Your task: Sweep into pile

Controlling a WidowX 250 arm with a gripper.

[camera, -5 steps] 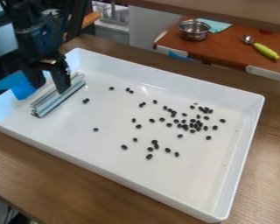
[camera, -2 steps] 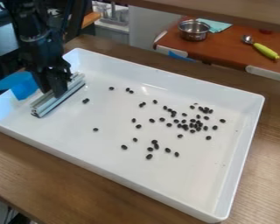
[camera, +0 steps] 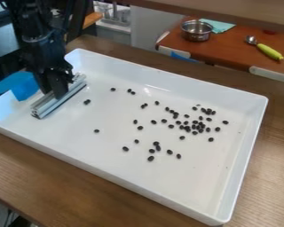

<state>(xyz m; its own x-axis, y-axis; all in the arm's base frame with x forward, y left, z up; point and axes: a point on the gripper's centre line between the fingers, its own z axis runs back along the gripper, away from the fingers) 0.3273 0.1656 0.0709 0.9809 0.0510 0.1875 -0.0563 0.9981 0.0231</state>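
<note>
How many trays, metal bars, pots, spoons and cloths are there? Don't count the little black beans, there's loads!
Tray: 1
Metal bar: 1
Pot: 1
Spoon: 1
Cloth: 1
Total: 5

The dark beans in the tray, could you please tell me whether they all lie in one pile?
No, several dark beans lie scattered across the white tray, apart from the densest cluster.
</note>
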